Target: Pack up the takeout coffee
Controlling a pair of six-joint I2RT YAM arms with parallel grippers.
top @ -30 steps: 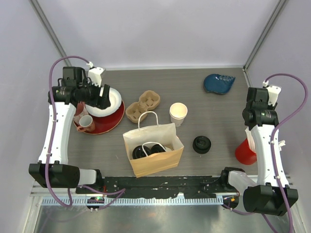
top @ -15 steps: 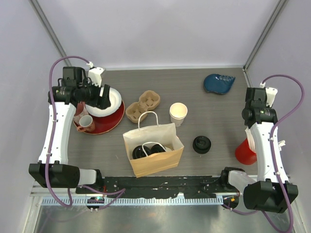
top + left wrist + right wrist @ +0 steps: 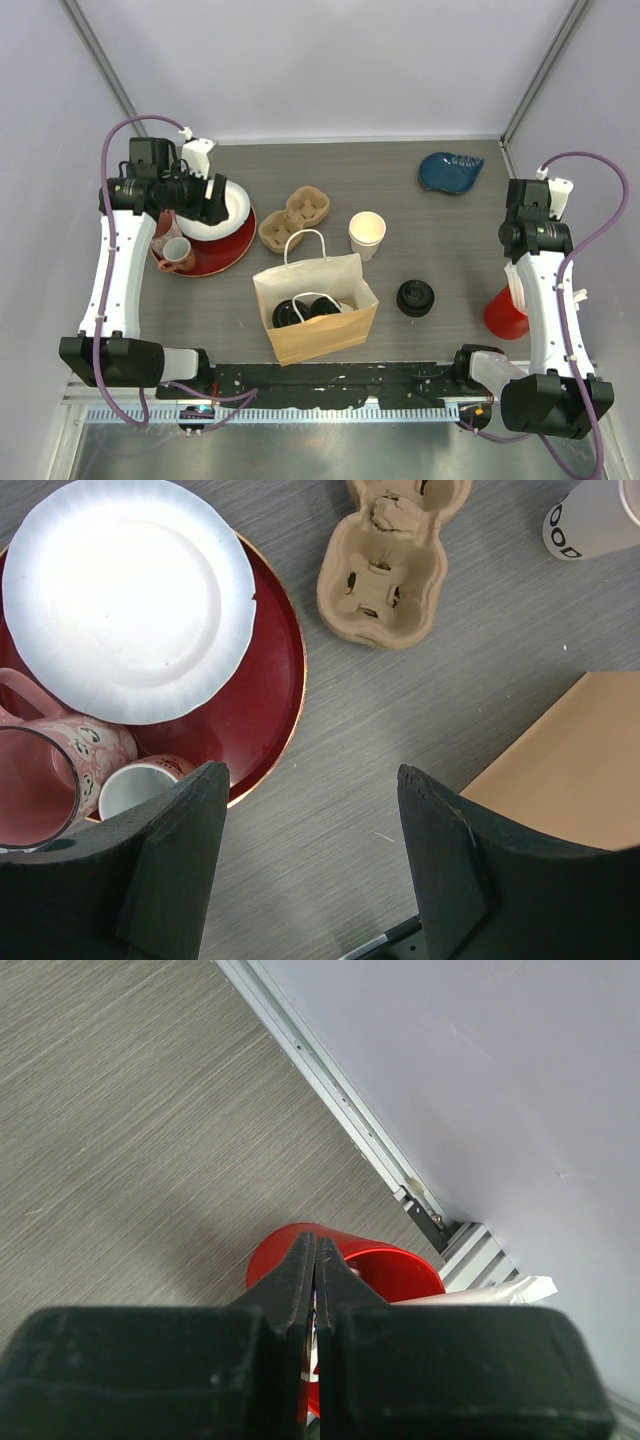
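Note:
The takeout coffee shows as two black sip lids (image 3: 297,311) (image 3: 322,304) side by side inside the open brown paper bag (image 3: 335,335) at the table's near middle. My left gripper (image 3: 214,200) hovers over the red plate at the left. Its jaws are open (image 3: 312,775) with only bare table between them, and the bag's edge (image 3: 575,770) lies to their right. My right gripper (image 3: 316,1245) is shut with nothing between its fingers, directly above a red cup (image 3: 385,1265) at the table's right edge, far from the bag.
A lidless white paper cup (image 3: 367,235) stands behind the bag, a stack of black lids (image 3: 414,298) to its right. A cardboard cup carrier (image 3: 295,217), a red plate (image 3: 225,255) bearing a white plate and mugs, and a blue dish (image 3: 450,171) are also there.
The right arm's wrist has shifted slightly toward the table's middle. The left arm, bag and cups have not moved.

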